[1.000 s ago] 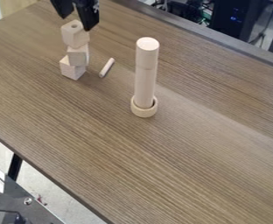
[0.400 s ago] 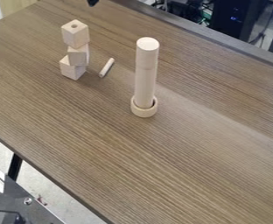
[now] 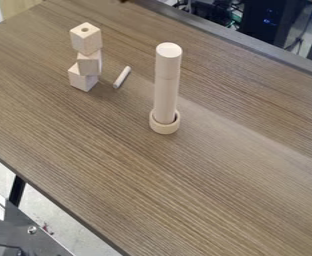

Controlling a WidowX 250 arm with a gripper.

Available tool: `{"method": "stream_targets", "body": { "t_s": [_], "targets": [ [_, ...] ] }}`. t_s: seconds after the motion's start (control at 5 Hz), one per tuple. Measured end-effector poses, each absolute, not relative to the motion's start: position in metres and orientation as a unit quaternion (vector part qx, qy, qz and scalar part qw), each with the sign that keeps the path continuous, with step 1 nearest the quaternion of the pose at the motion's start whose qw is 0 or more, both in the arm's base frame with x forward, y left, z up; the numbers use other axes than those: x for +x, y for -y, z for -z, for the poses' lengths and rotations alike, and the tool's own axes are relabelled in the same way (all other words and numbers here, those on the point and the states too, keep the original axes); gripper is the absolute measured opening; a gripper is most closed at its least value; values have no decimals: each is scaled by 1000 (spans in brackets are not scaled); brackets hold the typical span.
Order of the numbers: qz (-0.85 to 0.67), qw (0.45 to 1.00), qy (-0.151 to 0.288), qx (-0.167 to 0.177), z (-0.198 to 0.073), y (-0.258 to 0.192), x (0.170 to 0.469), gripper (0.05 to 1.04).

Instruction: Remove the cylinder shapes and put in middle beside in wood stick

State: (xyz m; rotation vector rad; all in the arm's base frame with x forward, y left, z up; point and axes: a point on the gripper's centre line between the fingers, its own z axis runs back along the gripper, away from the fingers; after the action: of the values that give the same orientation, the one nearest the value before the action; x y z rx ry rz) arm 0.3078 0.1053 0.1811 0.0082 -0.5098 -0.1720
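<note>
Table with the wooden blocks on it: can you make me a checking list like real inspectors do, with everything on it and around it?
Surface: brown table with wood grain.
Job's things: a tall column of cylinders stands upright in a ring; the stick lies between it and the blocks.
Clutter: three blocks in a crooked stack, a hole in the top one.
Gripper: a dark bit at the top edge looks like the gripper; too little shows to say more.
Cables: some behind the table, top right.
Surroundings: black box with blue lights; metal plate, bottom left.
</note>
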Motion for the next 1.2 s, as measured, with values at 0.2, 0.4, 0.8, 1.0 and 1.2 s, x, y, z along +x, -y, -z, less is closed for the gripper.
{"method": "stream_targets", "body": {
  "t_s": [0.2, 0.4, 0.8, 1.0, 1.2],
  "targets": [
    [122, 960, 251, -12, -187, -86, 307, 999],
    [142, 956, 256, -22, -190, -71, 304, 999],
    [186, 957, 220, -11, -181, -47, 296, 999],
    [200, 965, 168, 22, -179, -34, 289, 999],
    [210, 965, 149, 46, -179, -25, 287, 999]
  ]
}}
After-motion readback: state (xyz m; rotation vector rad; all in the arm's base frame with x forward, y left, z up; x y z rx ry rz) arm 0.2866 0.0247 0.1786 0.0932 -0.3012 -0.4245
